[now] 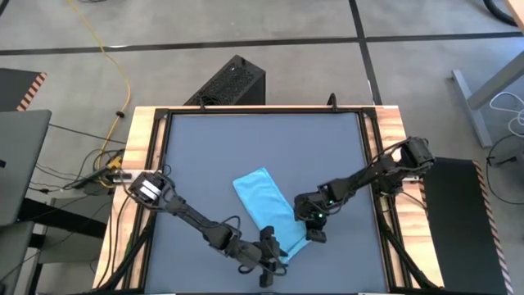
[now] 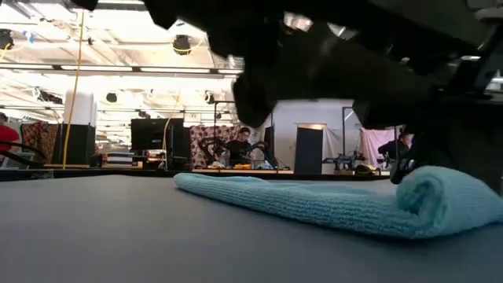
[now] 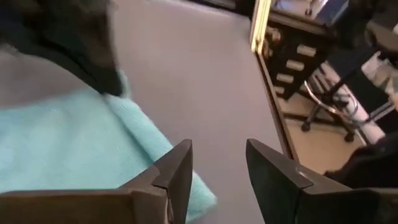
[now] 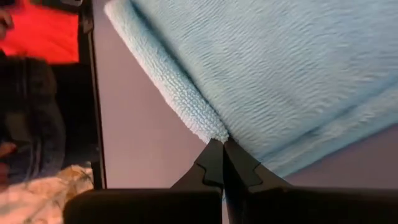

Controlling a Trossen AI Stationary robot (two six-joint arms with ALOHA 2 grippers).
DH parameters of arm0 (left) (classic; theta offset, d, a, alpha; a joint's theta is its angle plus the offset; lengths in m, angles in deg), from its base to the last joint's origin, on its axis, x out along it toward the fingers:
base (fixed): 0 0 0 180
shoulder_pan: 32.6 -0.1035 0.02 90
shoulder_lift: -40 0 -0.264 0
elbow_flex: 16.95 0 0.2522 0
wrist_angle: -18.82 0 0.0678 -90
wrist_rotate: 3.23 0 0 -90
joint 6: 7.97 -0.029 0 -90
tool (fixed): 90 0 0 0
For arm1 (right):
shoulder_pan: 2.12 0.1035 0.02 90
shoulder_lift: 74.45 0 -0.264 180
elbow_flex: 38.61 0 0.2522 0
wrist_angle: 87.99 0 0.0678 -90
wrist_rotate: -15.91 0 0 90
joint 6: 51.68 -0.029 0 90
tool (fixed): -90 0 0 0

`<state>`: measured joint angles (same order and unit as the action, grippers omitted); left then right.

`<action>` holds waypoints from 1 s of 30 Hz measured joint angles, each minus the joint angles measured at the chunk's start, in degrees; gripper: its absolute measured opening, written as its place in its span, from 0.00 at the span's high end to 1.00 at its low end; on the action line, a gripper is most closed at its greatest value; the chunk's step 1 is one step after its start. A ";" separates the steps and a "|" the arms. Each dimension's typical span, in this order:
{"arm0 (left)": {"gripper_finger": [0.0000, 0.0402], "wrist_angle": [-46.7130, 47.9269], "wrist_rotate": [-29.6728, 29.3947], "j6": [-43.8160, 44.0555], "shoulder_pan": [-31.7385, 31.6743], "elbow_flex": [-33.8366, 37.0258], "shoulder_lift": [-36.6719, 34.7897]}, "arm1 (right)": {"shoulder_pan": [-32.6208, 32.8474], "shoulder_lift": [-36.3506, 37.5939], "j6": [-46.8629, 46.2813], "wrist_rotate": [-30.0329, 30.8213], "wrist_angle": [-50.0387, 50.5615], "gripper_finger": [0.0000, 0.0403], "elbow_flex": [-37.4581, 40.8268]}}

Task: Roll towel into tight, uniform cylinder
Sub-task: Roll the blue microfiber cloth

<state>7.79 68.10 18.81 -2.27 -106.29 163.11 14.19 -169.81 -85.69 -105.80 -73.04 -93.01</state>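
High view: the towel (image 1: pixel 266 210) lies as a long folded strip slanting across the near middle of the dark grey tabletop (image 1: pixel 213 156). Only its near end is turned over into a small roll, which the low view shows as a rounded curl (image 2: pixel 428 200) with the rest of the cloth lying flat behind it. The rolling looks barely begun; most of the strip is left to wind up, and no cylinder exists yet.

The left gripper (image 3: pixel 217 171) sits at the near end of the strip, its fingers parted with bare table between them and one finger just beside the towel's edge, holding nothing. The right gripper (image 4: pixel 222 163) rests at the strip's other side, fingers pressed together at the rolled edge; whether any cloth is pinched cannot be told.

A wooden frame (image 1: pixel 137 164) borders the table. Beyond it the low view shows a lit workshop with screens (image 2: pixel 149 134) and people (image 2: pixel 240 145) seated far off.
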 joint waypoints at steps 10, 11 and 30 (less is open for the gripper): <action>0.69 2.20 -0.76 -2.59 -2.06 -6.40 5.50 | -1.30 0.00 -1.12 -1.21 2.78 0.96 -0.07; 0.70 2.38 -1.76 -3.45 -2.02 -6.70 5.47 | -1.22 0.02 -1.11 -1.33 3.15 0.96 -0.07; 0.86 8.81 3.62 8.50 -2.34 -7.22 8.21 | -0.97 0.07 0.12 -1.62 2.85 0.91 -0.04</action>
<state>16.61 71.72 27.31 -4.61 -113.51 171.33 13.21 -169.74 -85.57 -107.42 -70.19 -93.05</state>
